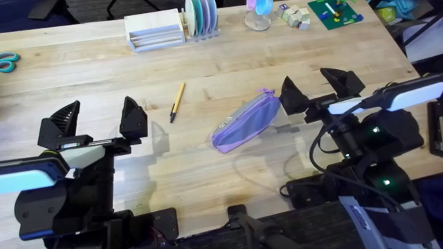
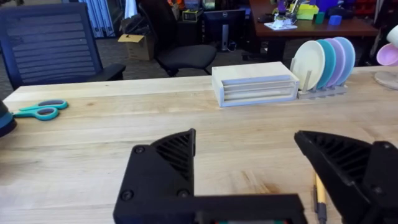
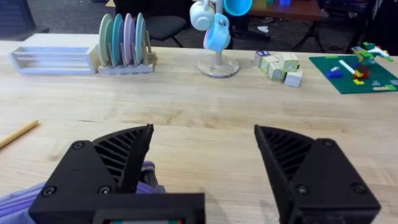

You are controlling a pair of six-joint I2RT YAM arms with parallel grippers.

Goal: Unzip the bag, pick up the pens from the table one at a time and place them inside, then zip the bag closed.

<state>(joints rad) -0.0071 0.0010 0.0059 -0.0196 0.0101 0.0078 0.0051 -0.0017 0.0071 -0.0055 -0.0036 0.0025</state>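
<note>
While the soft lavender fabric pouch lies mid-frame on the light wooden counter, its zipper looks closed. My right hand hangs released beside its upper-right end. My left hand, also released, hovers lower left of the slim yellow-tan pen.

Probably office-lab: office chairs, desks behind wooden table.

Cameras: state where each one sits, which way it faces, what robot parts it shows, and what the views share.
Overhead: above the arm bases, looking down and forward at the table; left gripper and right gripper open, bag and pen between.
Left wrist: low, facing the plates; own fingers.
Right wrist: low, right of the bag; own fingers.
Shared: plates, pen.
</note>
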